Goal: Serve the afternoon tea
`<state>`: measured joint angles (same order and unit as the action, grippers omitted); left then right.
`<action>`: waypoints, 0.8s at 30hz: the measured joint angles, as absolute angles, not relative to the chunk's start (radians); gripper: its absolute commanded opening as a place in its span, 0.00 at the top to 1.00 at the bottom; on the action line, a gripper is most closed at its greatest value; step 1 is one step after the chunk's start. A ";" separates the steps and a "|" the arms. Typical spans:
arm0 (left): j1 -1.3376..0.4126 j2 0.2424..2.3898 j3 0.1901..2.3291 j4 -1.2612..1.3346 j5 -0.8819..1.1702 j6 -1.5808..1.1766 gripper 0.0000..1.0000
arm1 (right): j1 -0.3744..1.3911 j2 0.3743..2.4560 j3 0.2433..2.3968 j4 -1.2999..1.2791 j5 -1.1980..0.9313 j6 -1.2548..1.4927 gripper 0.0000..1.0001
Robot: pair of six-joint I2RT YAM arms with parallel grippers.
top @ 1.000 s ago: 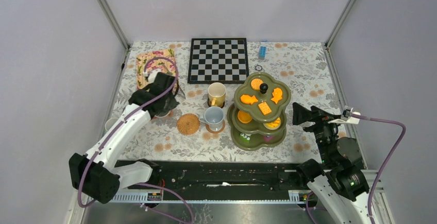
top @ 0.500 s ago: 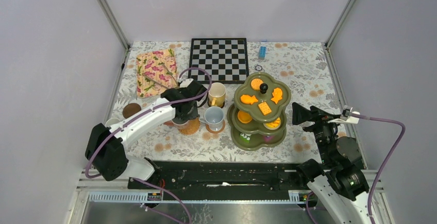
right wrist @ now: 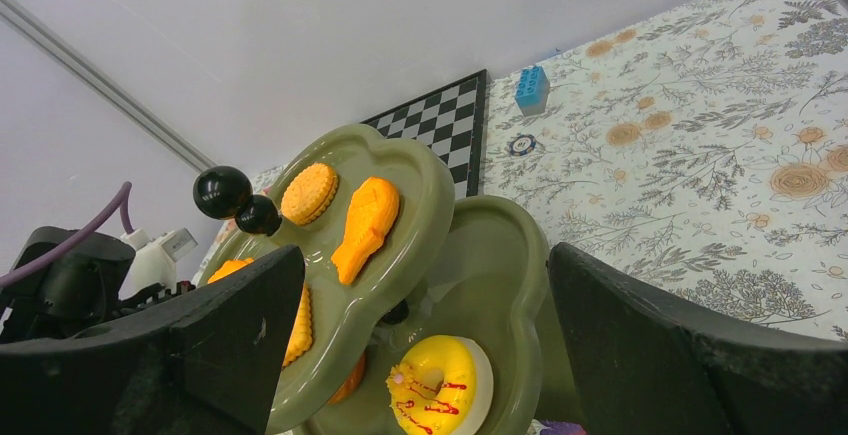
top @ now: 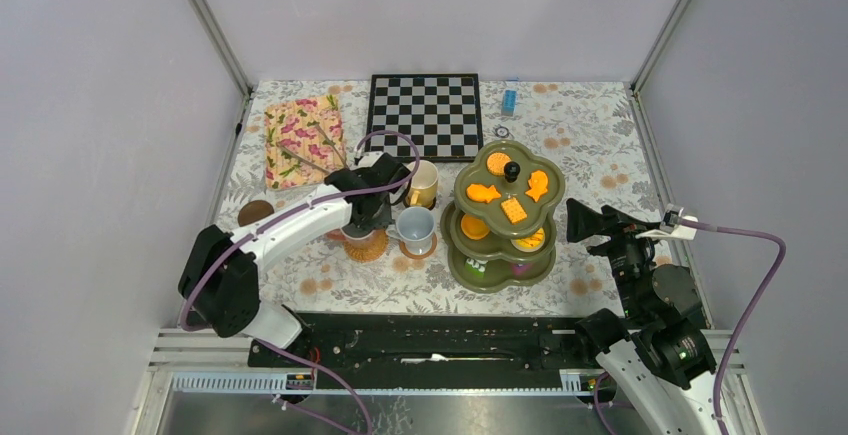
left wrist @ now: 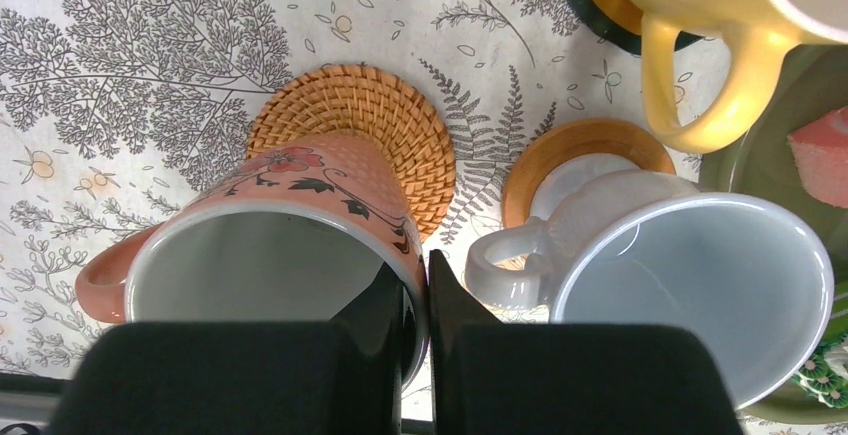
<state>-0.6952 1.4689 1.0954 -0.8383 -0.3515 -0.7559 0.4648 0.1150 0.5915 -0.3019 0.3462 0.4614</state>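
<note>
My left gripper (left wrist: pixel 418 290) is shut on the rim of a salmon-pink floral mug (left wrist: pixel 270 245), one finger inside and one outside. The mug hangs over a woven round coaster (left wrist: pixel 380 125); whether it rests on it I cannot tell. Just right of it a pale blue mug (left wrist: pixel 690 275) stands on a wooden coaster (left wrist: pixel 580 145), with a cream-yellow mug (left wrist: pixel 720 15) behind. The olive-green three-tier stand (top: pixel 505 210) holds orange biscuits (right wrist: pixel 308 192) and a yellow doughnut (right wrist: pixel 440 385). To the stand's right my right gripper (top: pixel 585 222) is open and faces it, holding nothing.
A chessboard (top: pixel 423 115) lies at the back, a floral pink-yellow tray (top: pixel 303 140) to its left. A blue brick (top: pixel 509 98) and a small chip (top: pixel 501 132) sit behind the stand. Another brown coaster (top: pixel 256 212) lies near the left edge.
My left arm has carried the pink mug rightward from beside the floral tray to above the woven coaster. The right arm has not moved.
</note>
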 measured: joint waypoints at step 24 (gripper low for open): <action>-0.695 1.472 1.083 -0.838 -0.399 -0.752 0.37 | 0.465 0.115 0.591 -0.302 0.346 0.461 0.02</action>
